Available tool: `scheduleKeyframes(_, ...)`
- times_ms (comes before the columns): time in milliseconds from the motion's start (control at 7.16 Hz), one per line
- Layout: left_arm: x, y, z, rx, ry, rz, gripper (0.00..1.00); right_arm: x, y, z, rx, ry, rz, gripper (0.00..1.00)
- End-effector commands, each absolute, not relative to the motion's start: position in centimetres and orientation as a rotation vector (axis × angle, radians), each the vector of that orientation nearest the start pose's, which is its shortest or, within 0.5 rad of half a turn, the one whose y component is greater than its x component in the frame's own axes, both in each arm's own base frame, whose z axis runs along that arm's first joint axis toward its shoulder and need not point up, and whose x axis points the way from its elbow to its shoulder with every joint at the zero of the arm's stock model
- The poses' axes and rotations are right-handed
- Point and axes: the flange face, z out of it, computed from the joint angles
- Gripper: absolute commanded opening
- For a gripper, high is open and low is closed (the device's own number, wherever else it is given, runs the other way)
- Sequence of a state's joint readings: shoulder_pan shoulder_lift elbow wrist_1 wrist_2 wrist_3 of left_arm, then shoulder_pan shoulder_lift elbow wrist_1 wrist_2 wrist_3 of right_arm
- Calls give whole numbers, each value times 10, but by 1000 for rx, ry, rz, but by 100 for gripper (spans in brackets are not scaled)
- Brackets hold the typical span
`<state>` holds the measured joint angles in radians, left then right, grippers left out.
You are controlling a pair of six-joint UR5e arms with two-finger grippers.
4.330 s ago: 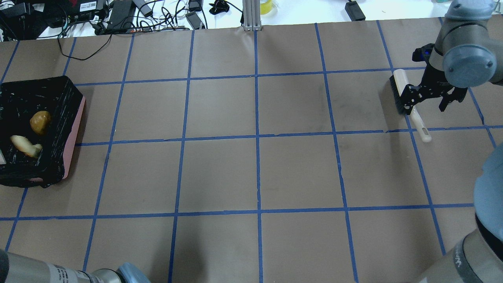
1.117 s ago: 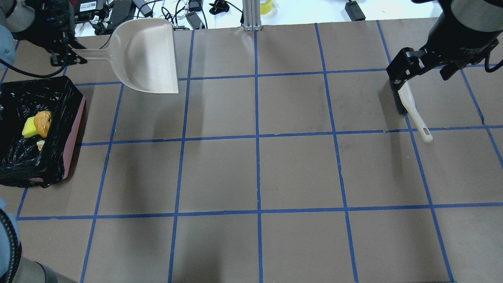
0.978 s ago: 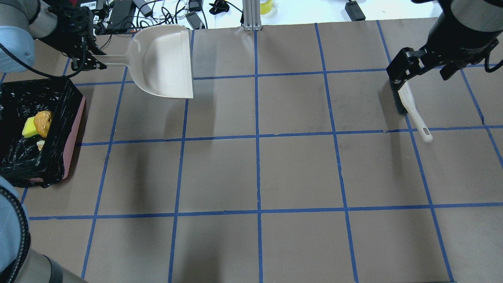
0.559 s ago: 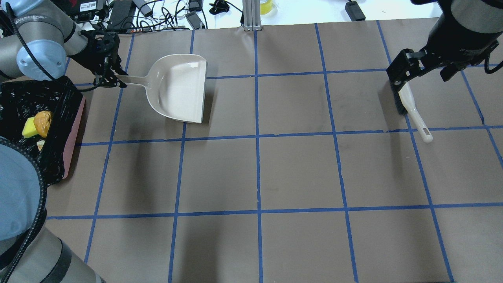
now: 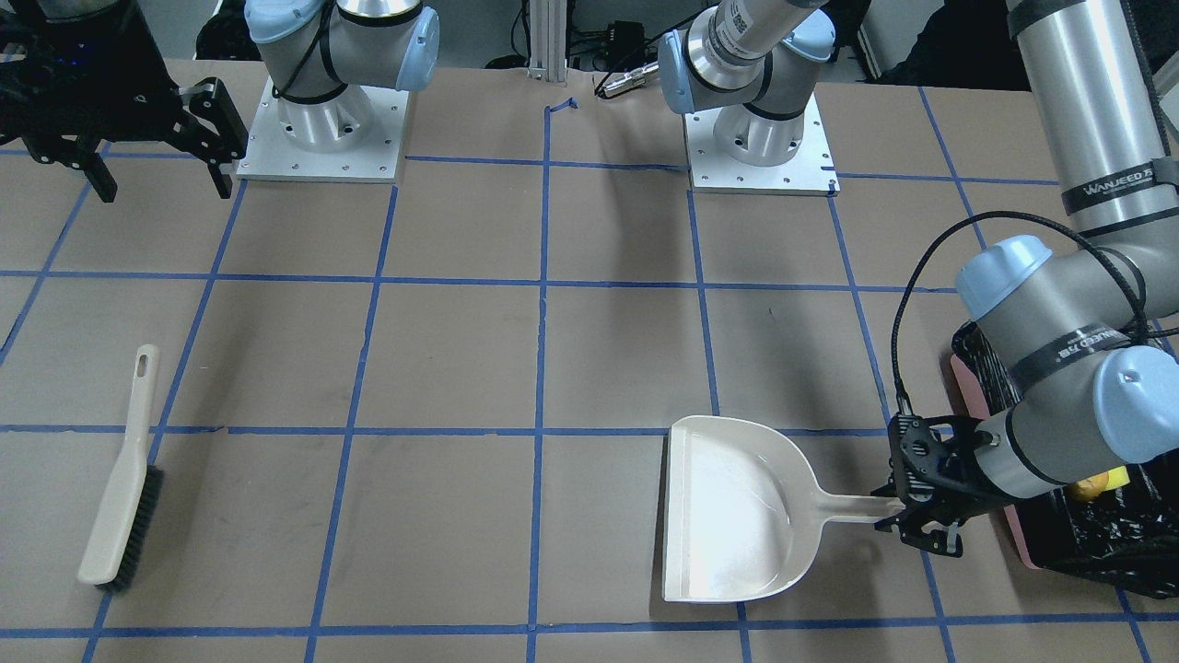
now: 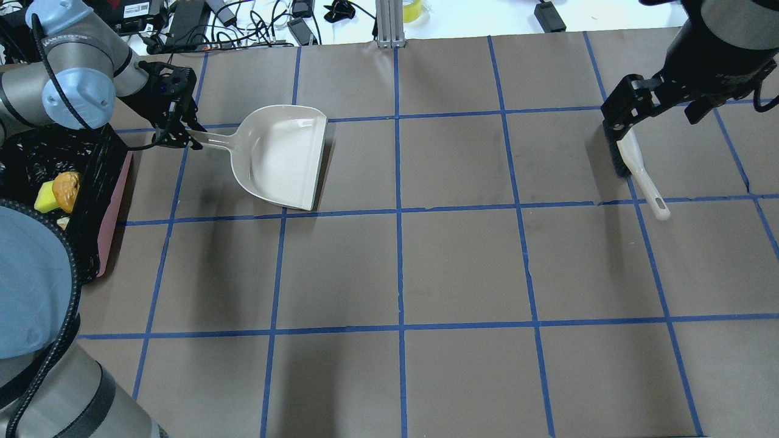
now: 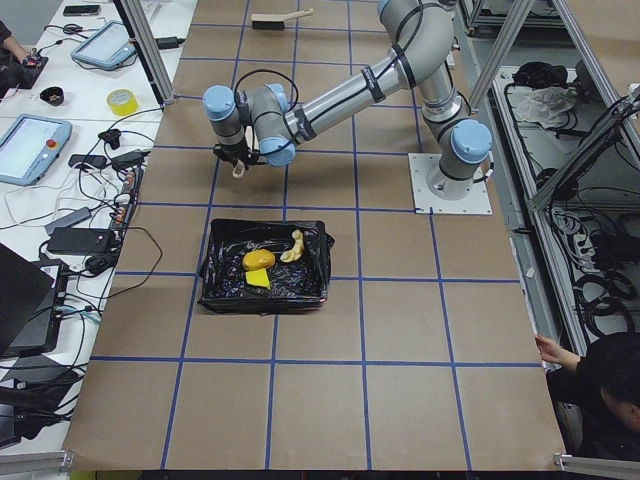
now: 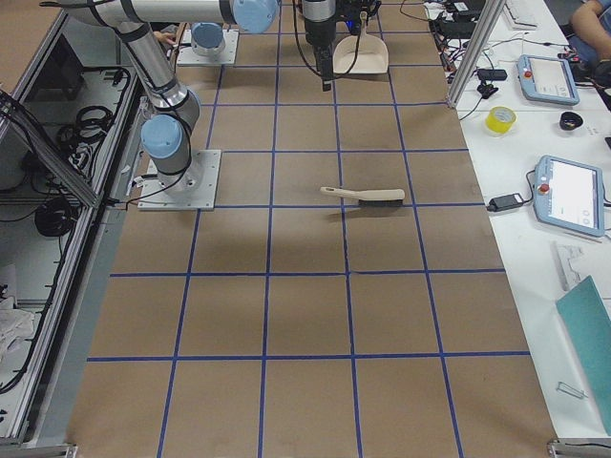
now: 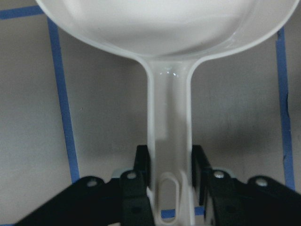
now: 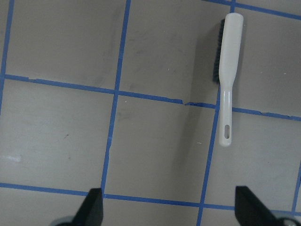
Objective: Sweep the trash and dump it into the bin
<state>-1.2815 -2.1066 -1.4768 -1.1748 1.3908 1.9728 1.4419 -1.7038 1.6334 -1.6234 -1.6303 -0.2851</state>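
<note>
The pink bin (image 6: 115,188), lined with a black bag, stands at the table's left end. Inside lie the yellow-brown lump (image 6: 66,190), the yellow-green wedge (image 6: 44,198) and the beige ring segment (image 7: 293,247). My left gripper (image 6: 182,131) is shut on the handle of the beige dustpan (image 6: 283,158), which is level and at or just above the table, right of the bin. The pan looks empty in the left wrist view (image 9: 164,28). My right gripper (image 6: 657,115) is open and empty, raised above the brush (image 6: 633,158).
The brush (image 5: 124,488) lies flat on the paper at the far right end. Cables, chargers and a tape roll (image 6: 414,9) sit beyond the table's far edge. My left arm's elbow (image 6: 30,286) overhangs the bin's near side.
The wedge has joined the lump and ring in the bin. My left arm brought the dustpan in, then right and down beside the bin. My right gripper rose off the brush.
</note>
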Motion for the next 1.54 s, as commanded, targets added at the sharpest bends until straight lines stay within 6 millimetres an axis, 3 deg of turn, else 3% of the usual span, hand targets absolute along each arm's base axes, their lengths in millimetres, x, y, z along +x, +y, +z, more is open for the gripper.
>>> scheduleKeyframes(0, 40, -676, 244, -2160, -2074, 194, 28, 69, -458, 528, -248, 3209, -187, 100)
scheduleKeyframes(140, 40, -675, 247, -2154, -2087, 197, 45, 70, -458, 527, -248, 3201, -186, 100)
scheduleKeyframes(279, 34, -671, 269, -2142, -2140, 205, 61, 70, -458, 527, -248, 3201, -186, 100)
scheduleKeyframes(419, 26, -668, 293, -2143, -2181, 221, 63, 70, -458, 527, -248, 3201, -184, 100)
scheduleKeyframes(559, 24, -662, 319, -2153, -2220, 223, 82, 70, -458, 526, -248, 3204, -181, 100)
scheduleKeyframes(838, 11, -628, 392, -1777, -2522, 132, 84, 70, -458, 526, -248, 3207, -180, 100)
scheduleKeyframes(978, -7, -602, 423, -1603, -2597, 70, 91, 69, -458, 526, -248, 3208, -177, 100)
scheduleKeyframes(1257, -77, -565, 468, -1266, -2792, 93, 97, 70, -458, 525, -256, 3203, -176, 100)
scheduleKeyframes(1397, -101, -548, 488, -959, -2918, 124, 100, 70, -458, 525, -256, 3201, -174, 100)
